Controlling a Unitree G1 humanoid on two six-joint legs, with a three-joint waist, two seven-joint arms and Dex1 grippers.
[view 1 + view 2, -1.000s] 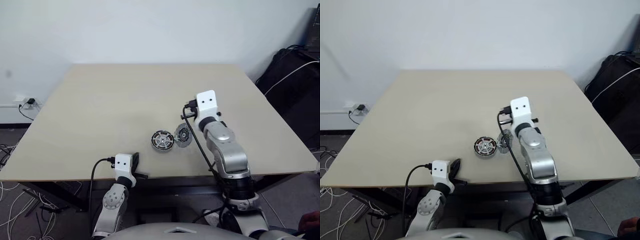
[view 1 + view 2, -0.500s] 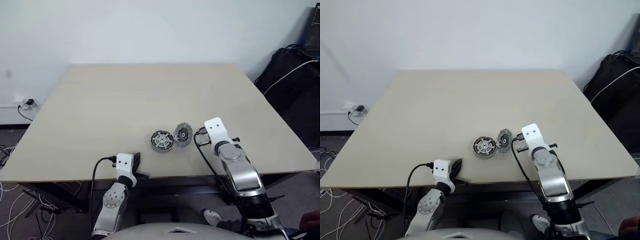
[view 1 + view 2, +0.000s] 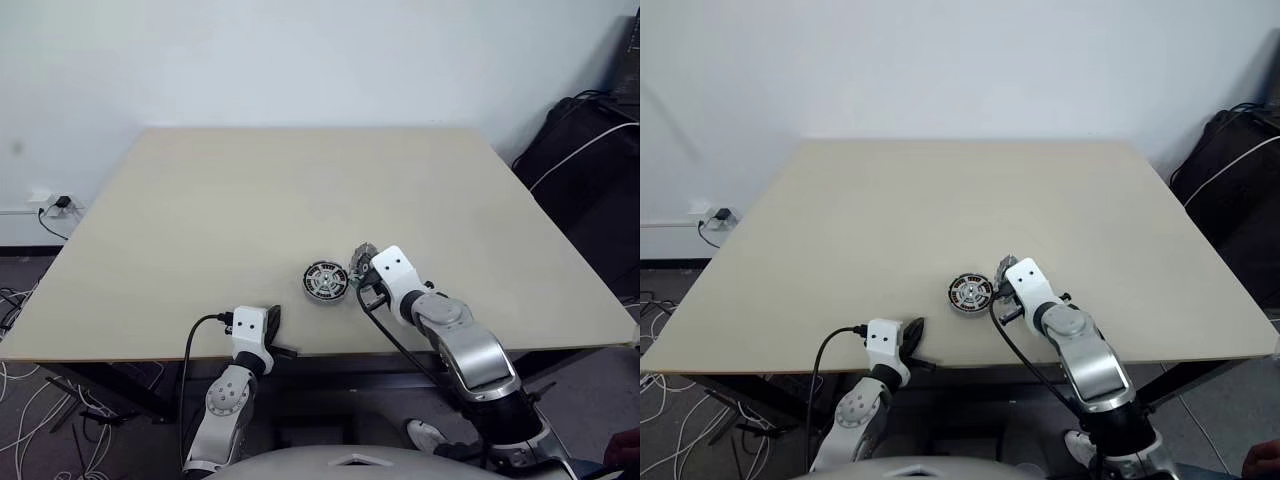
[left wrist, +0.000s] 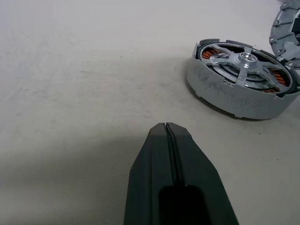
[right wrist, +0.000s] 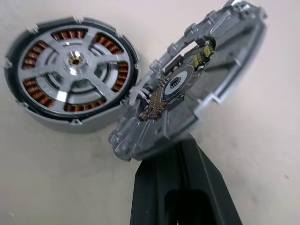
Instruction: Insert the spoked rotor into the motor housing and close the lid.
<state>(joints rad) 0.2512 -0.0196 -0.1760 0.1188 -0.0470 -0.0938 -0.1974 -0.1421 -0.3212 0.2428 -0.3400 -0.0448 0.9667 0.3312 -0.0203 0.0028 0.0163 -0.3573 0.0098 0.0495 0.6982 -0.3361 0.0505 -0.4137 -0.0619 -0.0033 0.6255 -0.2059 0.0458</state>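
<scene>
No legible text or markings.

Lid (image 5: 197, 89) tilted against motor housing's (image 5: 70, 75) right

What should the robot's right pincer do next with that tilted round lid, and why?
Probably nudge the tilted grey round lid up and over onto the round grey motor housing with copper windings. The lid leans on its edge against the housing's rim, the silver spoked rotor already sits inside, and the shut right pincer is right under the lid.
</scene>
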